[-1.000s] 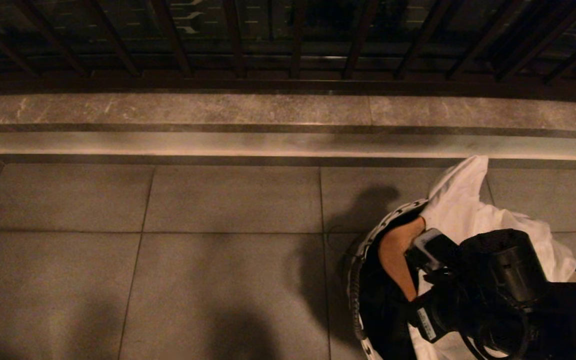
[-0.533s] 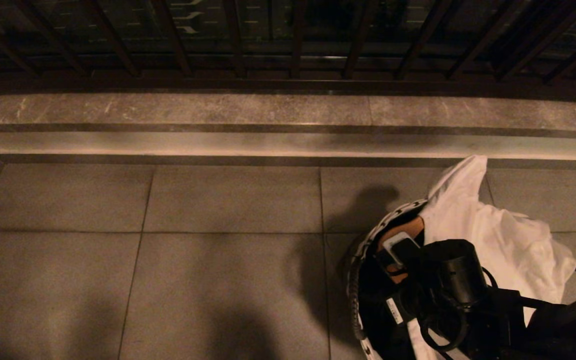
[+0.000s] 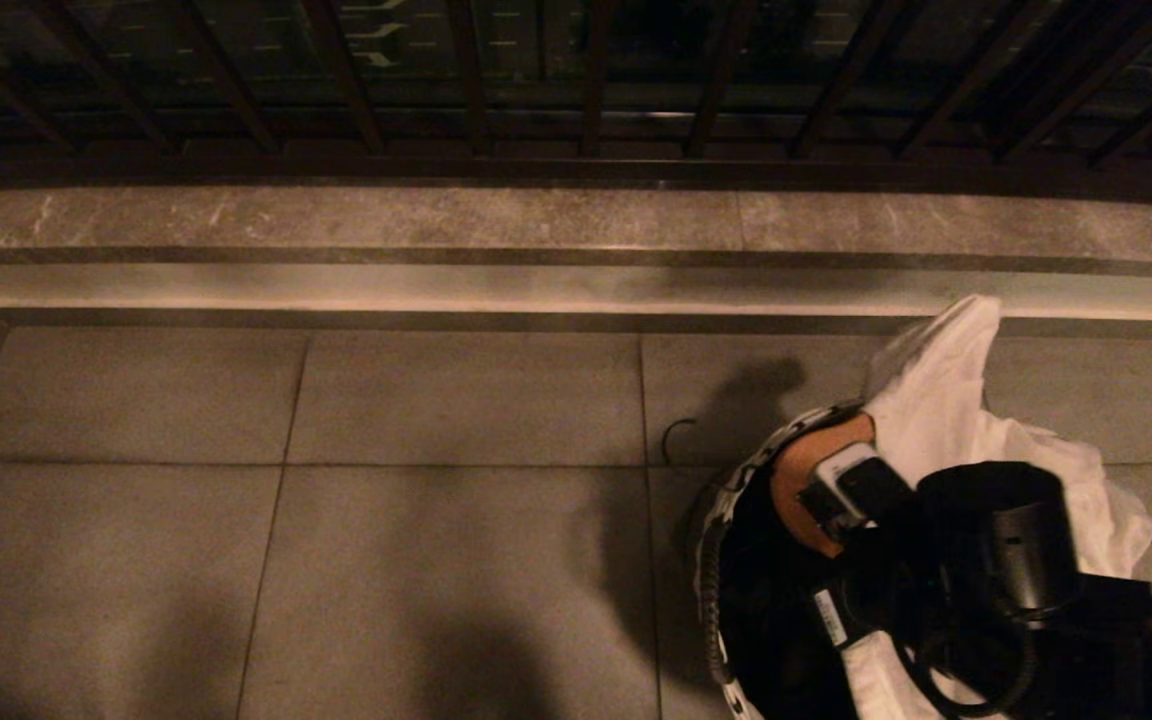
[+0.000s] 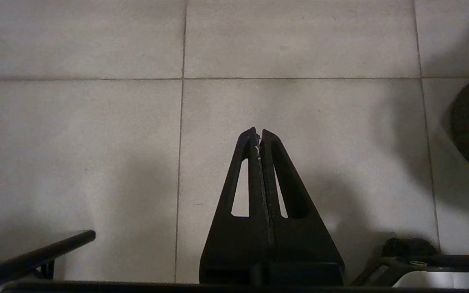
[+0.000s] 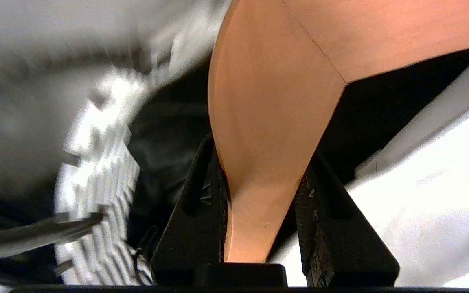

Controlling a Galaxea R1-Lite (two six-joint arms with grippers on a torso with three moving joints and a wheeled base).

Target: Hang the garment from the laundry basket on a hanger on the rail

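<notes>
Right gripper (image 5: 263, 195) is down in the mouth of the laundry basket (image 3: 736, 490), and its two black fingers (image 5: 193, 219) are clamped on either side of the wooden hanger (image 5: 267, 122), the orange-brown wood pinched flat between them, touching both pads. In the head view that hanger (image 3: 796, 470) pokes up at the basket's far-left rim, right at the zigzag band. The white garment (image 3: 946, 400) is draped over the basket's far side, one fold standing up above the rim, the rest spilling beside the arm. Left gripper (image 4: 260, 140) hangs off to the side over bare floor tiles (image 4: 291, 44), fingers pressed together, holding nothing. Further out, a pale stone ledge (image 3: 336, 220) runs across, and beyond it dark window bars (image 3: 466, 80).
</notes>
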